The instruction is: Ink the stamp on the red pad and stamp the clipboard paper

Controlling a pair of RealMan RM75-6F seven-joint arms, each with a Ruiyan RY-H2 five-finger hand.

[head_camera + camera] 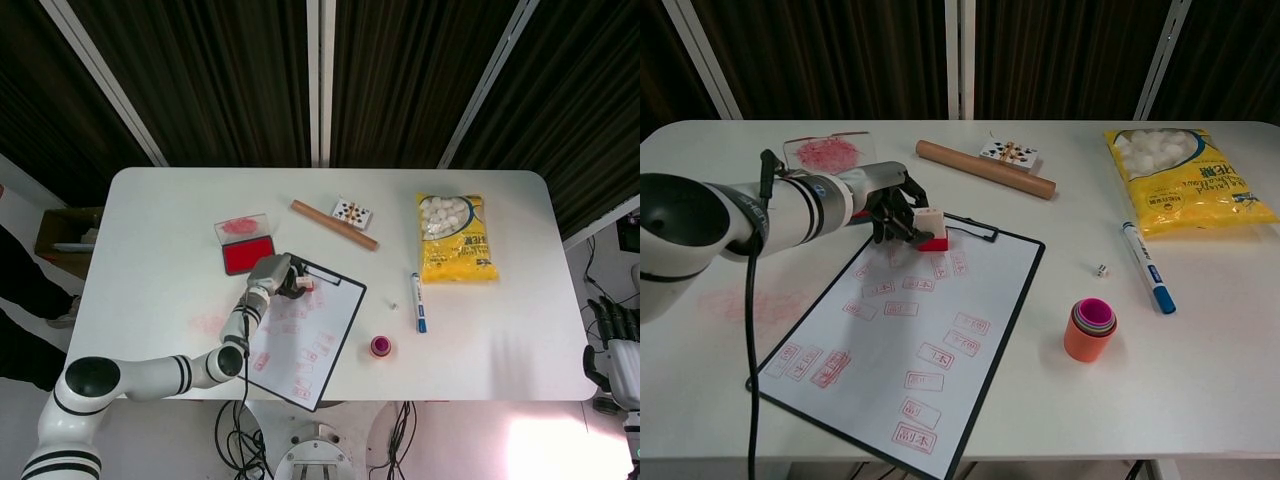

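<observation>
My left hand (890, 205) (272, 272) grips a small stamp (931, 227) (301, 283) with a white body and red base. The stamp sits low over the top edge of the clipboard paper (910, 335) (305, 335), near the metal clip (970, 230); I cannot tell whether it touches. The paper carries several red stamp marks. The red ink pad (248, 256) lies open just behind the hand, its smeared clear lid (822, 153) (240, 227) beyond it. My right hand (612, 335) hangs off the table's right edge, holding nothing, fingers apart.
A wooden rolling pin (983, 168), a card pack (1008, 152), a yellow bag of white balls (1185, 176), a blue marker (1147, 267), a small die (1101, 269) and stacked cups (1091, 328) lie to the right. Red ink smears (740, 300) stain the table left of the clipboard.
</observation>
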